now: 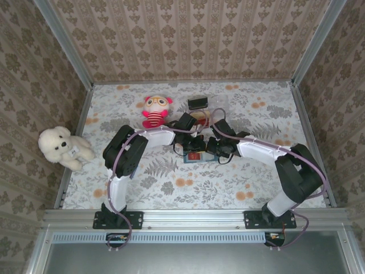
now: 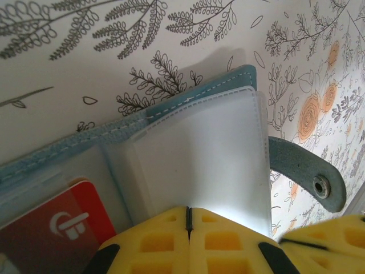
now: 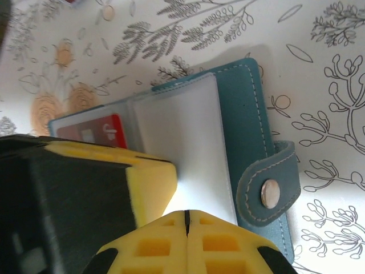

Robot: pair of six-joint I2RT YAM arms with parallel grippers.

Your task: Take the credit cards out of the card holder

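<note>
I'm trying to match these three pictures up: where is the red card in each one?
Top external: the red card near the picture's centre.
Left wrist: the red card in the bottom left corner.
Right wrist: the red card left of centre.
Shared landmark: the teal card holder that holds it.

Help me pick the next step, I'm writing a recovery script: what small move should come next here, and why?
Probably slide the left gripper sideways to the red card and open it there. The card sits tucked in a slot of the card holder, both grippers are shut at the edge of the clear sleeves, and the right gripper looks placed to steady the holder.
</note>
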